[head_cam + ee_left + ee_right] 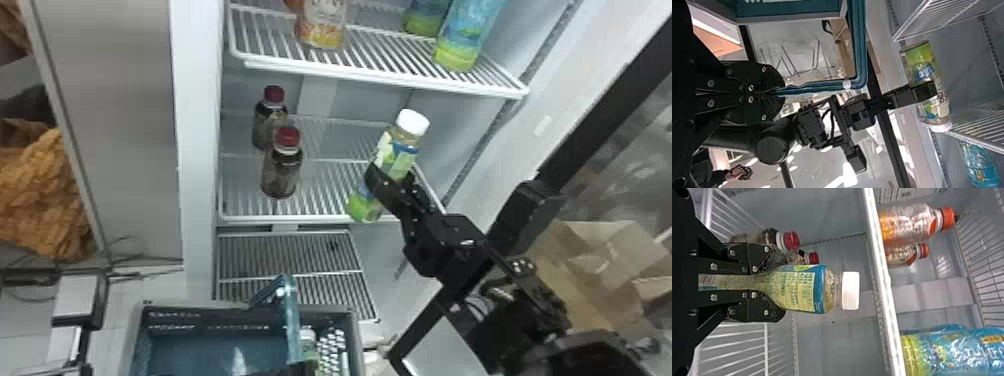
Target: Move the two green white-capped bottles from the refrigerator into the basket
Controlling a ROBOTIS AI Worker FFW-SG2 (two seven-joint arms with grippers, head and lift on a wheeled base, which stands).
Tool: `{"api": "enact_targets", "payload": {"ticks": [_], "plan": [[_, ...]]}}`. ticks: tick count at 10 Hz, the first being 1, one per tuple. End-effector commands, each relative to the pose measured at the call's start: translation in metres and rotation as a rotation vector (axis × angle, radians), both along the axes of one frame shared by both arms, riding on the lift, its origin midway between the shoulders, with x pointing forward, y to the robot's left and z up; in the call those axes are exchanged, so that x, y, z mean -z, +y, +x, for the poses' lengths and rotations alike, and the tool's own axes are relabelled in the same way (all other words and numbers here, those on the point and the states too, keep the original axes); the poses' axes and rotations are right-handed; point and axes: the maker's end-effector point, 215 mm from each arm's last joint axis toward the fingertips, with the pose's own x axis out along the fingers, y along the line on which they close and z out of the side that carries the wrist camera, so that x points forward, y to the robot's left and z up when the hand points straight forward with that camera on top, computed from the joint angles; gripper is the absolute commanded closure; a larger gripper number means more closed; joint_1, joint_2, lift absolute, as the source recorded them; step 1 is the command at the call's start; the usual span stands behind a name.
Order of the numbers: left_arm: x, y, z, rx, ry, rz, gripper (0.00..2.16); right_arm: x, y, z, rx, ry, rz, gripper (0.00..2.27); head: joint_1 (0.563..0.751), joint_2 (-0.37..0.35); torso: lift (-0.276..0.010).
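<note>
at the near side, the left gripper (290, 369) is closed on the teal handle (292, 320) of the basket (131, 335), which sits in front of the refrigerator (197, 150). inside the basket, near its right end, one green white-capped bottle (309, 352) is noted, partly hidden by the handle. farther in, the right gripper (389, 184) has its jaws set around the middle of the other green white-capped bottle (406, 150), a finger on either side. that bottle is cap up and tilted, by the right front part of the middle shelf (250, 218); whether it touches the shelf cannot be determined. two dark red-capped bottles (281, 170) stand on the same shelf, to the left. above, the upper shelf (380, 82) bears a bottle with orange at its base (322, 30) and two blue-and-green bottles (460, 45) at right.
</note>
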Motion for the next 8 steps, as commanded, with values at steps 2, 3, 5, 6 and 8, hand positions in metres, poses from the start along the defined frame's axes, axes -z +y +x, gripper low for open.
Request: {"api": "enact_targets", "payload": {"ticks": [2,3,5,6,8], "plan": [[0.000,0.002,0.001,-0.008,0.001,0.001,1.13,0.006,0.016,-0.032,-0.047,0.066,0.000,1.05,0.695,-0.350,-0.263],[0.001,0.003,0.001,-0.009,0.003,0.000,1.13,0.005,0.025,-0.043,-0.070,0.079,0.014,1.05,0.695,-0.350,-0.263],[0.000,0.003,0.002,-0.013,0.000,-0.001,1.13,0.012,0.049,-0.063,-0.130,0.132,0.056,1.05,0.695,-0.350,-0.263],[0.000,0.003,0.002,-0.013,0.000,-0.001,1.13,0.019,0.059,-0.073,-0.162,0.165,0.083,1.05,0.695,-0.350,-0.263],[0.000,0.003,0.001,-0.013,0.002,-0.001,1.13,0.034,0.070,-0.090,-0.194,0.235,0.093,1.05,0.695,-0.350,-0.263]]}}
